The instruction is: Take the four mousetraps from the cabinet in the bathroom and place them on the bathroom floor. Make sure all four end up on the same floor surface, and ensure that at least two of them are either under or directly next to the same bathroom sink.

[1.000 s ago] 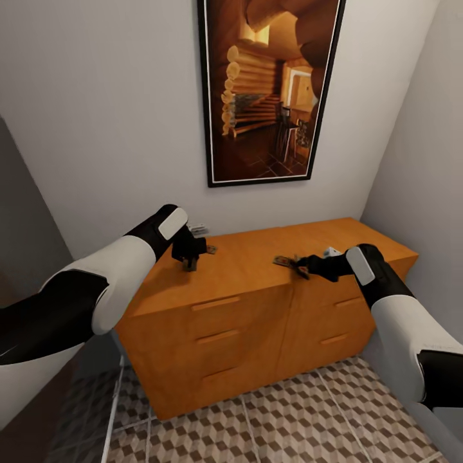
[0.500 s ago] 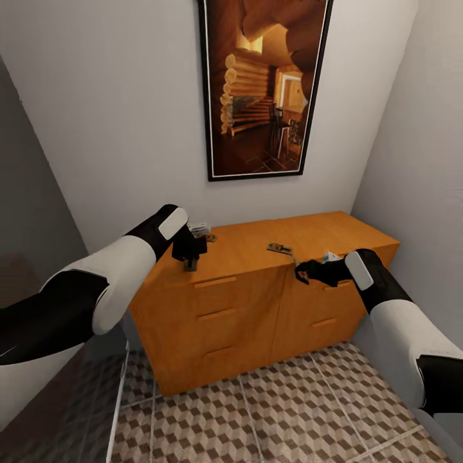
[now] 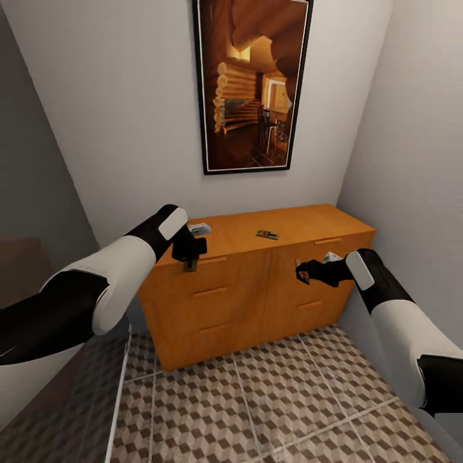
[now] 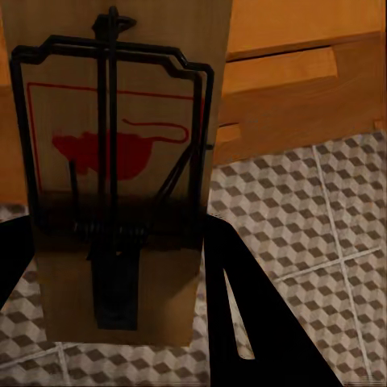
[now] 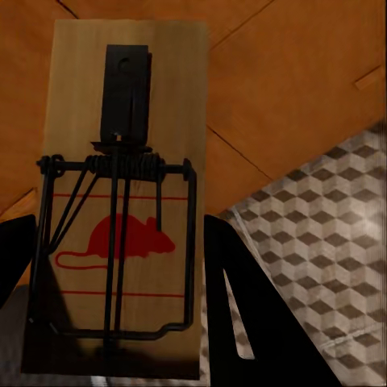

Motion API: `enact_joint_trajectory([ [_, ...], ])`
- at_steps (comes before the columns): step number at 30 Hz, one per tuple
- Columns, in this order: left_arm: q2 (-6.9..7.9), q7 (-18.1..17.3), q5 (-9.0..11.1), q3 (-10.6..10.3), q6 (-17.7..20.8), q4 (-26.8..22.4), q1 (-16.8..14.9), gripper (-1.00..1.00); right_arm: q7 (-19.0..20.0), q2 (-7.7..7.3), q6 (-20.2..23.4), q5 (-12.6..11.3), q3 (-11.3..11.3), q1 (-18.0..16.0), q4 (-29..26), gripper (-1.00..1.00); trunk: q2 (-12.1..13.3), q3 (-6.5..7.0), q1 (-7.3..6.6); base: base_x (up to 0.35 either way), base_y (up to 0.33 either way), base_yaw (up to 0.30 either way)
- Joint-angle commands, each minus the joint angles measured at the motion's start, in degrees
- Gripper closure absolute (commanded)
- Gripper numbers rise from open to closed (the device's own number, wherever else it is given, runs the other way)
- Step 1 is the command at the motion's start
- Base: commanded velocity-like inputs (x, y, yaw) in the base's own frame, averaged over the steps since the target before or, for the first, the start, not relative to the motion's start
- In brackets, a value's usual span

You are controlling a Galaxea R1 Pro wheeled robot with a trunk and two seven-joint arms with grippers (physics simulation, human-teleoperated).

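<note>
Cabinet (image 3: 257, 283) farther; more floor (image 3: 257, 399).

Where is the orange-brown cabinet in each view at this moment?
Head view: the cabinet stands at the centre, against the wall under the framed picture.
Left wrist view: its drawer fronts show behind the left mousetrap.
Right wrist view: its orange wood shows behind the right mousetrap.
Shared landmark: the cube-pattern floor.

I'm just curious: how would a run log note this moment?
left gripper: holds mousetrap | right gripper: holds second mousetrap | cabinet top: two traps left
</note>
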Motion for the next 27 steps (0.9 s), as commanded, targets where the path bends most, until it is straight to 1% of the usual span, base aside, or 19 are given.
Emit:
enact_joint_trajectory([
  [1, 0.00, -0.14, -0.16, 0.01, 0.08, 0.00, 0.01, 1.00, -0.02, -0.02, -0.01, -0.16, -0.01, 0.00, 0.00, 1.00, 0.00, 0.00, 0.00, -0.331, -0.114, 0.000],
  [22, -0.07, -0.14, -0.16, -0.04, 0.21, 0.44, 0.37, 1.00, -0.02, -0.07, -0.01, -0.20, -0.08, 0.00, -0.02, 1.00, 0.00, 0.00, 0.00, -0.331, -0.115, 0.000],
  [27, -0.08, -0.14, -0.16, -0.05, 0.15, 0.67, 1.48, 1.00, -0.02, -0.10, -0.01, -0.20, -0.10, 0.00, 0.00, 1.00, 0.00, 0.00, 0.00, -0.331, -0.115, 0.000],
])
